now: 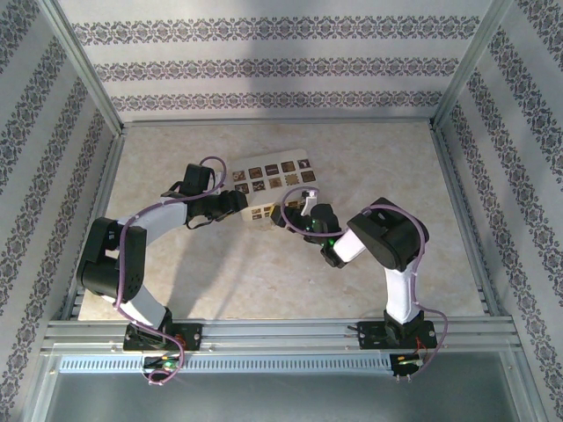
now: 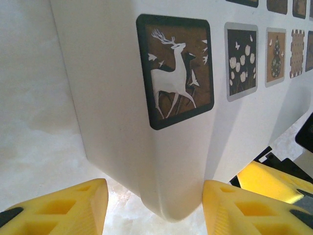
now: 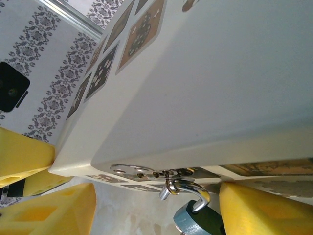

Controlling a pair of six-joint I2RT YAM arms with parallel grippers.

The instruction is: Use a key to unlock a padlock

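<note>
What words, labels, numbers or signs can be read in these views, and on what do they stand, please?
None can be read. The squares on the cream box show pictures, such as a deer and flowers, not text; the farther ones are too small to tell. No marking is legible on the padlock.

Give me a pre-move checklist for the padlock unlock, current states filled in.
1. padlock hangs from the hasp on the box: ok
2. padlock sits between the right gripper fingers: ok
3. right gripper open: ok
4. left gripper straddles the box corner: ok
5. left gripper clamped on the box: not ok, gap at one finger
6. key held: cannot tell
</note>
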